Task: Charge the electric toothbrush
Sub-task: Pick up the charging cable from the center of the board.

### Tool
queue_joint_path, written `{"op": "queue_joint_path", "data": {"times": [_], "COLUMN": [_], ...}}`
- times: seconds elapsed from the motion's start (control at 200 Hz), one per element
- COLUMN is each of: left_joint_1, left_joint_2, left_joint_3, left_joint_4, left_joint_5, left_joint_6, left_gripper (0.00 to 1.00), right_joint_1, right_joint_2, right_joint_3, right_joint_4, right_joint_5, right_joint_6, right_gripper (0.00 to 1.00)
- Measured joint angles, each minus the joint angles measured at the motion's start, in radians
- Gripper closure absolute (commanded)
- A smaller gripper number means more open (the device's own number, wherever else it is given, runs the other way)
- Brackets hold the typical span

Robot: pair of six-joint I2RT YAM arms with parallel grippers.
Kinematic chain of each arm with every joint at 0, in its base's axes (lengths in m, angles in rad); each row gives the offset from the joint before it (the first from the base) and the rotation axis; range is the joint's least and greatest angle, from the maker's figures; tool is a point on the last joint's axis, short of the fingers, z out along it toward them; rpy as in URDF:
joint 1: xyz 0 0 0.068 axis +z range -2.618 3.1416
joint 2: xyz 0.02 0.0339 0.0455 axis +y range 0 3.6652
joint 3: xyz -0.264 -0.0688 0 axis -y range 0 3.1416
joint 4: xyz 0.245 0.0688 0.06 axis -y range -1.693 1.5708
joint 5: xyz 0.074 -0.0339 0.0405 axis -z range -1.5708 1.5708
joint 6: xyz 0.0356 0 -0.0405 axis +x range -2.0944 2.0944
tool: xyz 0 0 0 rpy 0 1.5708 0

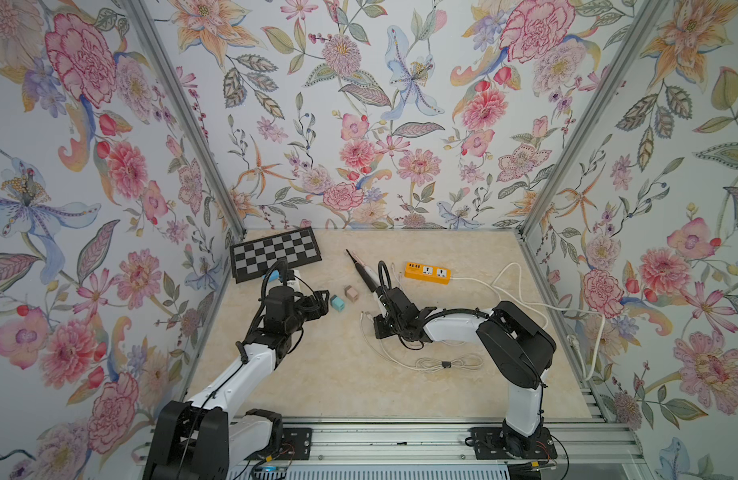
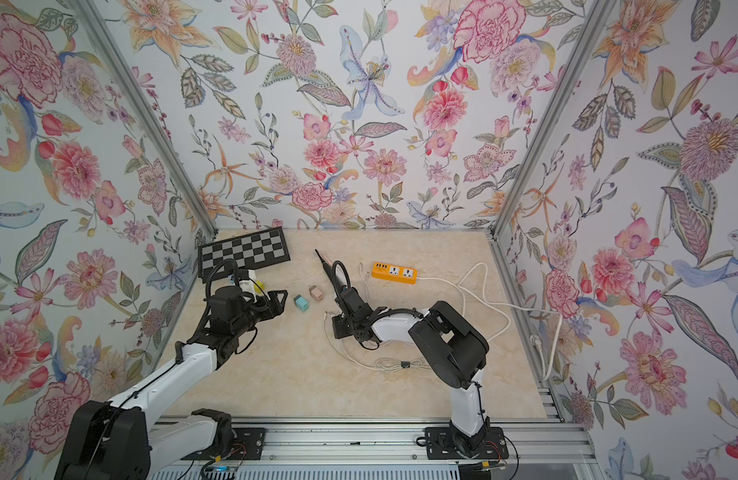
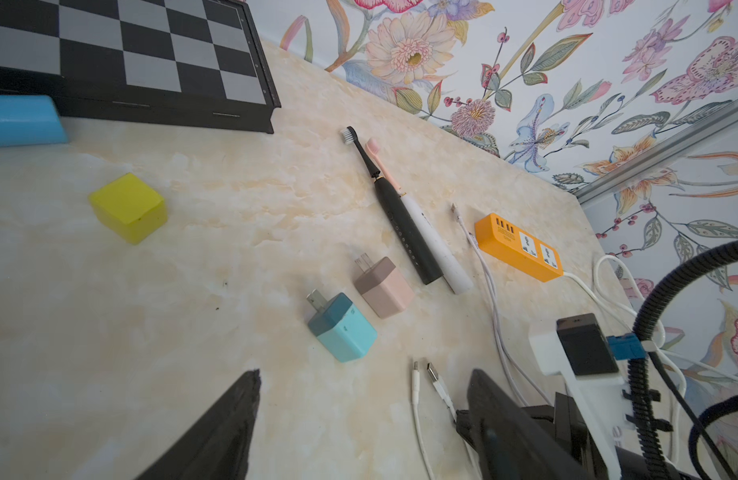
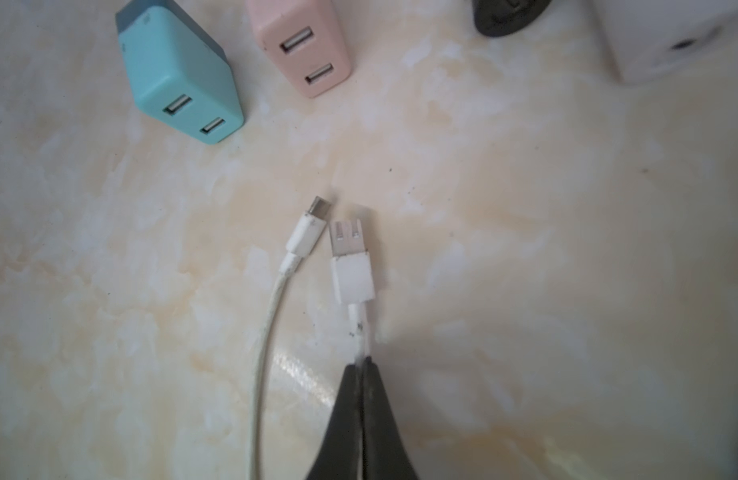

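Two electric toothbrushes lie side by side at the back middle of the table: a black one [image 3: 400,216] [image 1: 359,268] and a white one with a pink head [image 3: 436,245]. An orange power strip [image 1: 427,273] [image 3: 519,245] lies to their right. A teal adapter [image 1: 337,302] [image 4: 180,79] and a pink adapter [image 1: 351,293] [image 4: 303,45] sit in front of them. My right gripper [image 4: 364,361] [image 1: 377,326] is shut on a white cable just behind its USB-A plug [image 4: 350,249]. The cable's small plug [image 4: 311,224] lies beside it. My left gripper [image 3: 365,374] [image 1: 321,301] hangs open and empty near the teal adapter.
A folded chessboard [image 1: 276,253] lies at the back left, with a yellow cube [image 3: 128,208] and a blue block [image 3: 22,120] near it. A bundled white cable [image 1: 446,363] lies in front of the right arm. The power strip's cord [image 1: 525,299] loops along the right side.
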Motion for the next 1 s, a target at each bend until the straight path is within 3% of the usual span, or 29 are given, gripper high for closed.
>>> {"op": "queue_joint_path", "data": {"times": [0.24, 0.455, 0.666, 0.866, 1.001], "left_joint_1": [-0.001, -0.018, -0.041, -0.063, -0.074], "left_joint_2": [0.018, 0.114, 0.197, 0.238, 0.251], "left_joint_3": [0.058, 0.078, 0.090, 0.090, 0.091], "left_joint_4": [0.075, 0.196, 0.314, 0.384, 0.395], "left_joint_5": [0.147, 0.255, 0.295, 0.317, 0.317], "left_joint_6": [-0.098, -0.198, -0.288, -0.350, -0.363], "left_gripper": [0.22, 0.27, 0.37, 0.57, 0.60], "right_joint_1": [-0.051, -0.007, 0.045, 0.052, 0.053], "right_joint_2": [-0.157, -0.233, -0.243, -0.243, -0.244], "right_joint_3": [-0.005, -0.005, 0.002, 0.008, 0.009], "right_joint_4": [-0.003, 0.029, 0.036, 0.037, 0.039], "right_joint_5": [-0.030, -0.080, -0.095, -0.090, -0.082], "right_joint_6": [-0.017, -0.048, -0.067, -0.074, -0.081], "right_gripper": [1.00, 1.00, 1.00, 1.00, 1.00]}}
